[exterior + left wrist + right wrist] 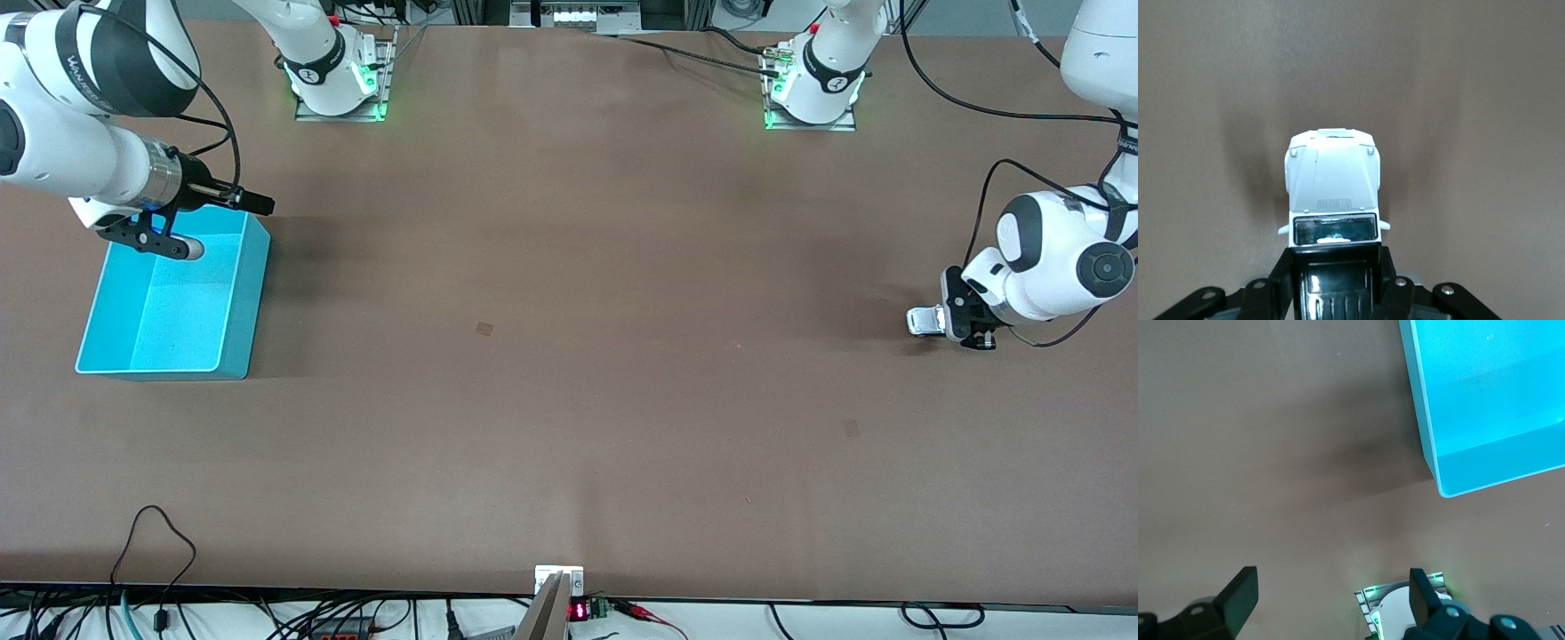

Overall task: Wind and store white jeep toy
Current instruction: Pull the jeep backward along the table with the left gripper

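Turquoise bin (178, 302) sits on brown worktop (569, 400) at right arm's end, open side up. Cables (151, 569) w/ small red readout (579, 611) along worktop edge nearest front cam.

From where I sit, the white jeep toy (1332, 190) shows its hood, windscreen, side mirrors and black roof in the left wrist view; its rear runs off the frame edge between the fingers (1390, 287), and its wheels are hidden. In the front view the left gripper (965, 322) covers most of it, and the right arm hides one corner of the turquoise bin (173, 307).
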Robot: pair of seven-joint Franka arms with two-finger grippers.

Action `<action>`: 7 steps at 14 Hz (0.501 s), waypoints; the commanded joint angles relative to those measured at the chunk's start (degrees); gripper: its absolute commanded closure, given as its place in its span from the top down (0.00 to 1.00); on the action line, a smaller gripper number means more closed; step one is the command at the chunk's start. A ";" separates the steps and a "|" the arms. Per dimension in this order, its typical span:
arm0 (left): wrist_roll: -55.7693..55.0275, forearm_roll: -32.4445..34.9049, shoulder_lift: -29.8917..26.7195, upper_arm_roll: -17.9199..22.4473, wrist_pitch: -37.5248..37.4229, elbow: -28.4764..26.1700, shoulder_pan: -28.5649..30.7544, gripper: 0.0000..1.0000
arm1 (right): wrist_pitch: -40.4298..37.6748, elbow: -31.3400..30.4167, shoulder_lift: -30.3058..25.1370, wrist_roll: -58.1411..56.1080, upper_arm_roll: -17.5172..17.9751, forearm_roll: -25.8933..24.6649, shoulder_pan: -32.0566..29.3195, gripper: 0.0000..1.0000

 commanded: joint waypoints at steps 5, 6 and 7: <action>5.19 2.10 7.60 -0.42 0.93 3.34 2.91 0.30 | 0.60 -1.03 -1.50 0.75 -0.13 0.78 0.63 1.00; 5.28 2.10 7.60 -0.42 0.93 3.51 3.00 0.31 | 0.60 -1.03 -1.50 0.75 -0.13 0.78 0.63 1.00; 6.24 2.01 7.60 -0.42 0.93 3.60 3.00 0.32 | 0.60 -1.03 -1.59 0.75 -0.13 0.78 0.63 1.00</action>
